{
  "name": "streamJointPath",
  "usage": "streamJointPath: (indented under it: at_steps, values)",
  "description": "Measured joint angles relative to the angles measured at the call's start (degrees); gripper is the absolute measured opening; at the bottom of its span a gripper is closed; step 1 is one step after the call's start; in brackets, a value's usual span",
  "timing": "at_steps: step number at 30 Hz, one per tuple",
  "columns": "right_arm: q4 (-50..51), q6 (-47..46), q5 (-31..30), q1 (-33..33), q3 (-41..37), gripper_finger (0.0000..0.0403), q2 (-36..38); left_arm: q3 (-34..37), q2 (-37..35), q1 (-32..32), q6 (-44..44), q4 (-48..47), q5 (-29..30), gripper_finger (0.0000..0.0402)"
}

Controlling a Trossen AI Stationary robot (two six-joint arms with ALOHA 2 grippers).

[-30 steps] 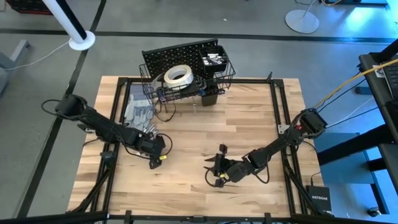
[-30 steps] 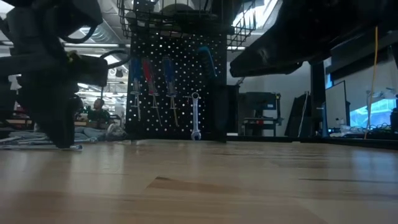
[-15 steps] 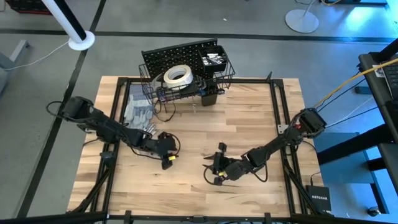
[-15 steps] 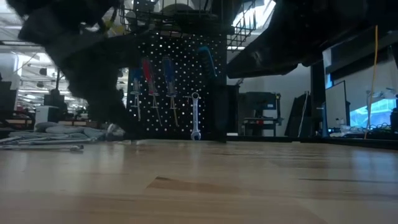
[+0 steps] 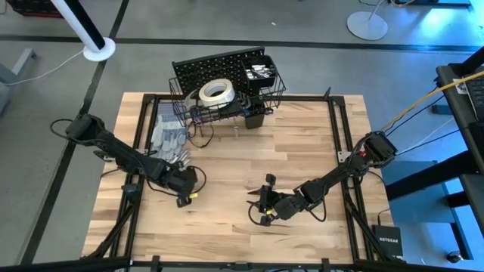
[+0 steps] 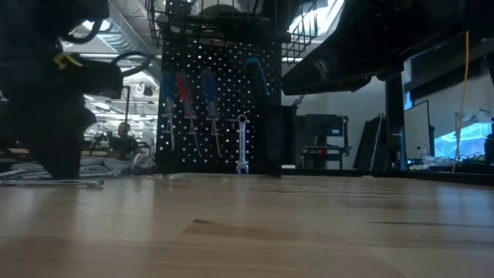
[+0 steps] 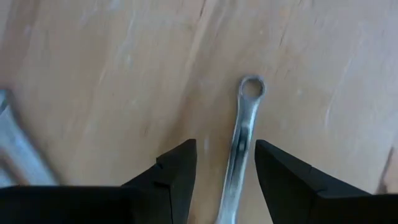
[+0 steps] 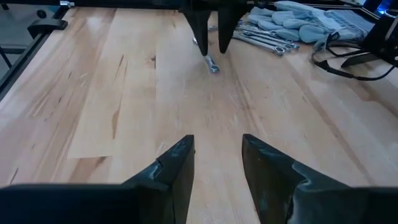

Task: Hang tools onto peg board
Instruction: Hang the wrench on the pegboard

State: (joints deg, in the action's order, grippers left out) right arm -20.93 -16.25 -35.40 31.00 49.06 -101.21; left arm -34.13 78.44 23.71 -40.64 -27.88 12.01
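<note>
One wrench [image 7: 241, 140] between two left fingers [image 7: 177, 171]; one hangs on peg board [image 6: 220, 108]

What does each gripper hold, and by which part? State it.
Nothing is held. The left gripper stands open astride a wrench lying on the table; the right gripper is open and empty.

The left gripper [image 7: 225, 171] hangs close over the wooden table [image 7: 112, 74] with its two dark fingers [image 7: 177, 171] apart. A silver wrench [image 7: 241, 140] lies flat on the wood between them, its ring end pointing away from the gripper.
</note>
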Motion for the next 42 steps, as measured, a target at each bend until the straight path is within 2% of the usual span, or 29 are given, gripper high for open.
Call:
streamJointPath:
  at_steps: [8, 13, 16, 22, 28, 30, 32, 39, 42]
  values:
    - [0.1, 0.0, 0.0, 0.0, 0.0, 0.0138, 0.0, 6.1, 0.5, -0.2, 2.1, 9.7, 1.8, 0.0154]
    - [0.1, 0.0, 0.0, 0.0, 0.0, 0.0138, -0.4, 8.7, 0.8, -0.2, 5.0, 20.8, 3.7, 0.0154]
    - [-0.2, 0.0, 0.1, -0.4, 0.0, 0.0138, -0.9, 9.4, 0.9, -0.3, 4.6, 22.9, 4.1, 0.0149]
    - [-1.3, 0.0, 1.5, -1.1, 0.0, 0.0138, -1.5, 10.0, 2.8, -0.3, 2.7, 23.6, 5.6, 0.0103]
    - [-1.6, 0.0, 2.0, -1.1, 0.0, 0.0138, -1.6, 10.2, 5.3, -0.6, 7.3, 30.2, 5.9, 0.0037]
    - [-1.6, 0.0, 2.0, -1.1, 0.0, 0.0138, -1.6, 10.1, 6.0, -0.6, 8.7, 33.0, 5.1, 0.0033]
    - [-1.5, 0.1, 2.0, -1.0, 0.0, 0.0138, -1.6, 10.2, 7.0, -0.8, 9.3, 35.3, 4.7, 0.0004]
    - [-1.6, 0.1, 2.0, -1.1, 0.0, 0.0138, -1.6, 9.4, 14.2, -1.0, 12.3, 51.7, 4.9, 0.0004]
    - [-1.8, 0.1, 2.0, -1.1, 0.0, 0.0138, -1.6, 7.0, 16.4, -1.6, 14.3, 54.1, 4.8, 0.0004]
